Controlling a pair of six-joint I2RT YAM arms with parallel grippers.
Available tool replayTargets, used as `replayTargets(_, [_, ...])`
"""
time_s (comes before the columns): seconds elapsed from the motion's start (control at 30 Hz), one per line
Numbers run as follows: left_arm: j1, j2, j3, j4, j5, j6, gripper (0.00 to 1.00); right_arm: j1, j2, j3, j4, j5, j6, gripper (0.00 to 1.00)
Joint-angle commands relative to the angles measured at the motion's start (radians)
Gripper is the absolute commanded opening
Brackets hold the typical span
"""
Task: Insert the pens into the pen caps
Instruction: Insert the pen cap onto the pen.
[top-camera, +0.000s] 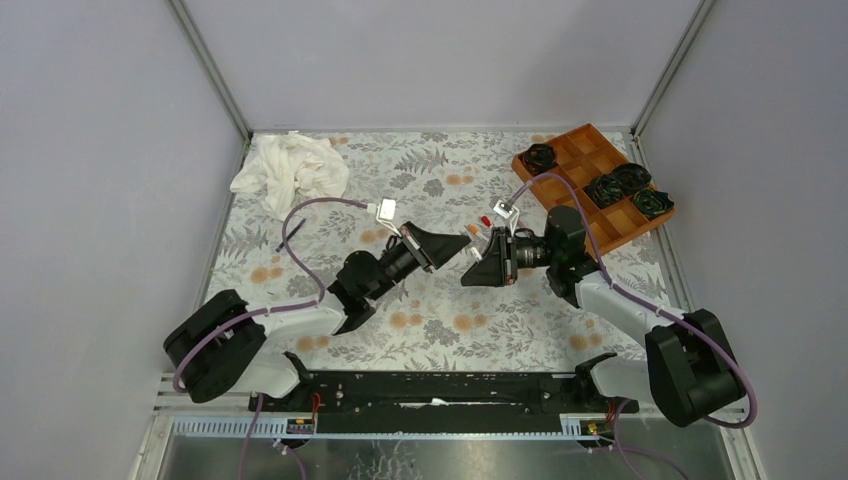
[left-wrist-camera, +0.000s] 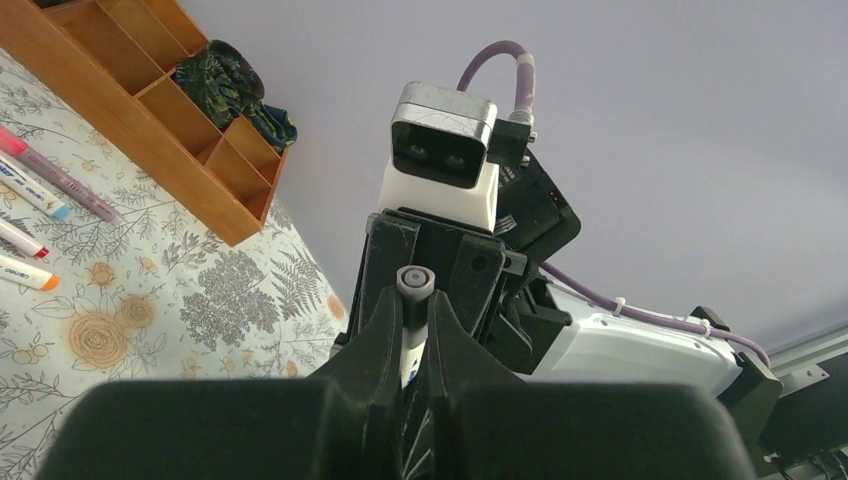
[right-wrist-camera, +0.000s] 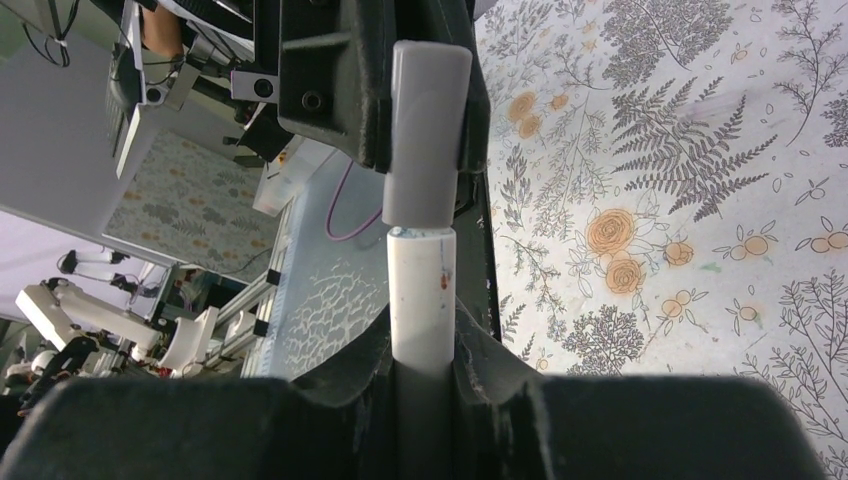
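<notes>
My right gripper (right-wrist-camera: 422, 345) is shut on the white barrel of a pen (right-wrist-camera: 422, 290) that sticks straight out past its fingertips. A grey pen cap (right-wrist-camera: 428, 130) sits over the pen's far end, flush against the barrel. In the left wrist view that grey pen cap (left-wrist-camera: 415, 284) is seen end-on, at the tips of my left gripper (left-wrist-camera: 414, 300). Above the middle of the table my left gripper (top-camera: 466, 241) and right gripper (top-camera: 467, 280) meet tip to tip. Several loose pens (left-wrist-camera: 32, 192) lie on the floral cloth, and a red cap (top-camera: 486, 220) lies behind the grippers.
A wooden compartment tray (top-camera: 575, 150) holding black rosette-shaped objects (top-camera: 605, 188) stands at the back right. A crumpled white cloth (top-camera: 290, 170) lies at the back left. Grey walls close in the table on three sides.
</notes>
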Motion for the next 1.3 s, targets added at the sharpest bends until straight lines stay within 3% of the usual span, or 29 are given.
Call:
replayTargets(0.0, [-0.048, -0.044, 0.007, -0.088, 0.048, 0.036, 0.13, -0.015, -0.025, 0.009, 0.094, 0.039, -0.025, 0.0])
replayTargets(0.63, [-0.049, -0.203, -0.054, -0.191, -0.013, 0.104, 0.51, -0.014, -0.038, 0.002, 0.142, 0.001, -0.01, 0.0])
replayTargets(0.8, [-0.049, -0.333, -0.132, -0.181, -0.033, 0.251, 0.75, -0.014, -0.043, -0.009, 0.208, -0.049, 0.007, 0.0])
replayTargets(0.9, [-0.05, -0.354, -0.112, -0.169, -0.041, 0.318, 0.98, -0.014, -0.046, -0.017, 0.263, -0.08, 0.034, 0.0])
replayTargets(1.27, [-0.043, -0.12, 0.071, -0.005, 0.058, 0.341, 0.99, -0.006, -0.05, -0.003, 0.257, -0.141, 0.026, 0.0])
